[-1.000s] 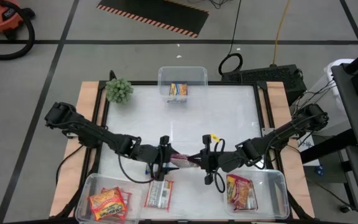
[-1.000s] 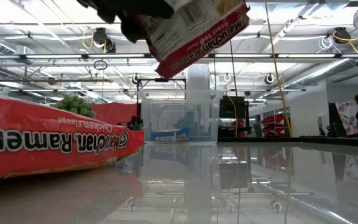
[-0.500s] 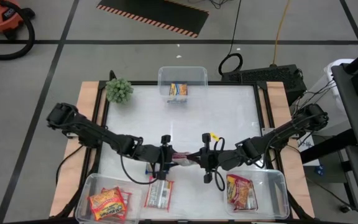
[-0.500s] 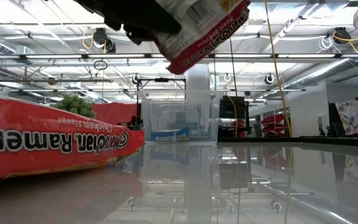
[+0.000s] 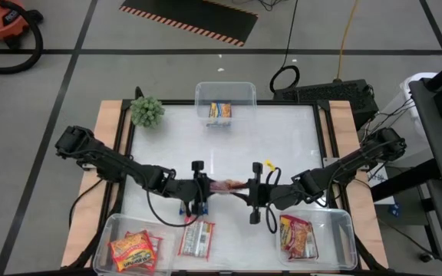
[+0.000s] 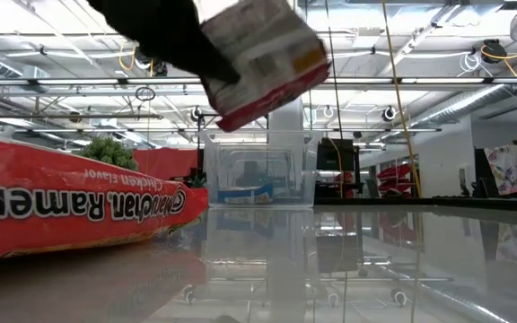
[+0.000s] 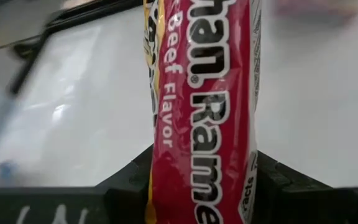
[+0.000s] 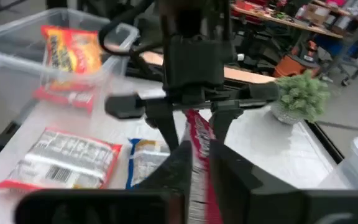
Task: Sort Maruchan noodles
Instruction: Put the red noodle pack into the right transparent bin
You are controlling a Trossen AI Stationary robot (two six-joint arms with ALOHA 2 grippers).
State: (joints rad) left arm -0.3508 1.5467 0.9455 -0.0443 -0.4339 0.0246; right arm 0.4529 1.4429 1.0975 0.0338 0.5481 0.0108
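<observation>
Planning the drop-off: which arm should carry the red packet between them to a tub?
Probably left: the right tool is letting go of the red packet.

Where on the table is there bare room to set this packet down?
Bare: the wide middle between the plant, the far tub and the arms. Crowded: the near edge, where both hands are at the red packet above loose packets.

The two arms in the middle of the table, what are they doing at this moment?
Both grippers have their fingers around one red beef ramen packet, held in the air above the table: the left gripper on one end, the right gripper on the other. It looks like a handover. Other packets already lie in the near-left tub, near-right tub and far tub.
</observation>
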